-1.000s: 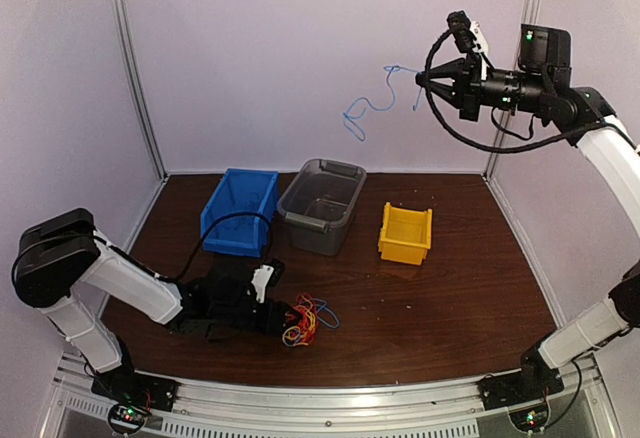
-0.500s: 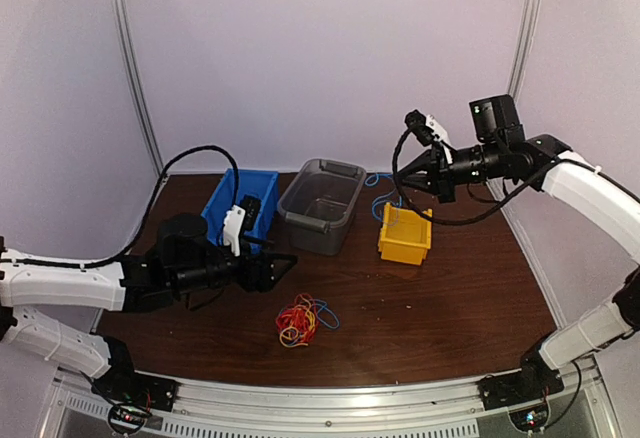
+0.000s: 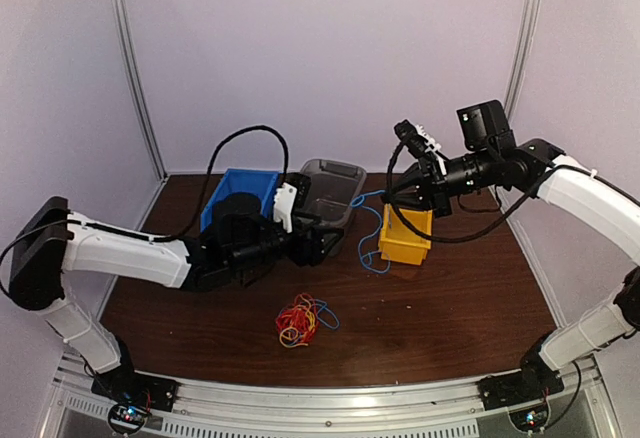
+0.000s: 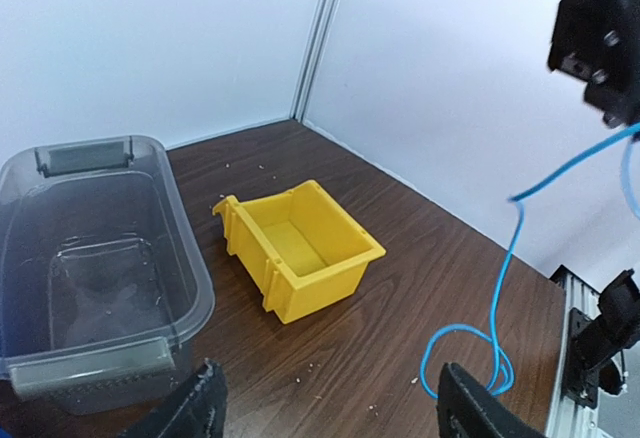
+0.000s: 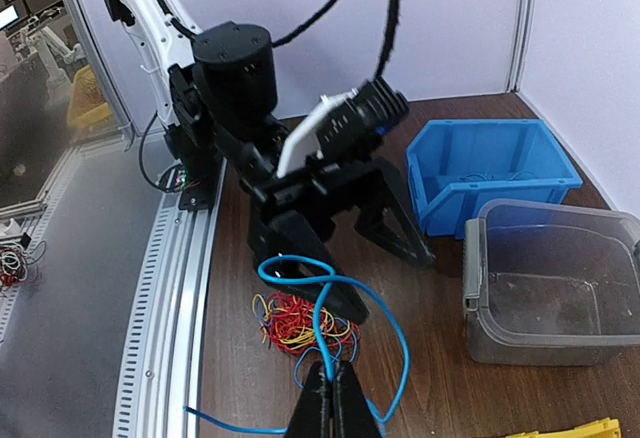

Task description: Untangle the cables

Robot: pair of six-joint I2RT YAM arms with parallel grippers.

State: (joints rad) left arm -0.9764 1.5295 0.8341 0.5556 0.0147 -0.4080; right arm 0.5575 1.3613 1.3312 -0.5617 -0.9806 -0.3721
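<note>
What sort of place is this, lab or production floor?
Probably a robotics lab cell, not a line: white panels on aluminium posts enclose one small table holding a blue bin, grey tub and yellow bin.

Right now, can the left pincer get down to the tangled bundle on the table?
Probably yes. The left pincer is open and empty, near the bundle, with bare table between them. The blue cable hanging from the shut right pincer dangles off to the side, by the yellow bin.
</note>
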